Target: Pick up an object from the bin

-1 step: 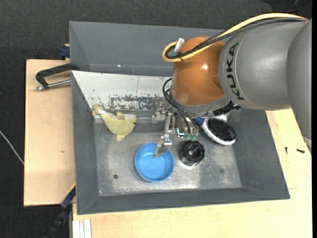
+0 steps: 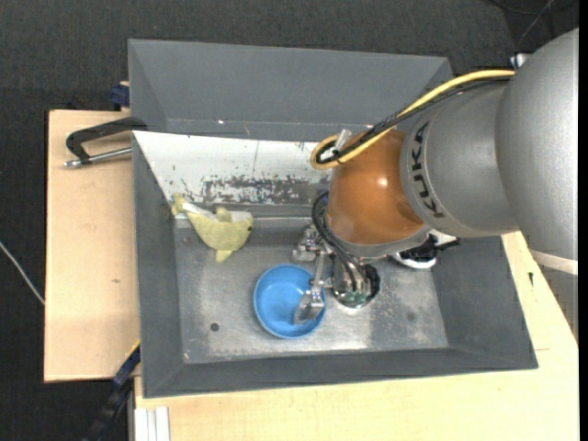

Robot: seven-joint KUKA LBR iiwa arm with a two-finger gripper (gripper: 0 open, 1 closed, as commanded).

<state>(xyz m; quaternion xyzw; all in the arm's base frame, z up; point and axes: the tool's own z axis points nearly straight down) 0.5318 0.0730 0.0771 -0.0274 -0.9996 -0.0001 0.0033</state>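
A round blue bowl (image 2: 281, 301) lies on the bin floor near the front, slightly left of the middle. My gripper (image 2: 312, 303) hangs down over the bowl's right rim, with one fingertip inside the bowl. A pale yellow crumpled thing (image 2: 219, 228) rests against the back wall at the left, well away from the gripper. A white and black thing (image 2: 418, 255) peeks out beneath the arm at the right.
The arm with its orange cover and yellow cable hangs over the bin's right half and hides the floor there. Bare grey floor lies to the left of the bowl and in front of the yellow thing.
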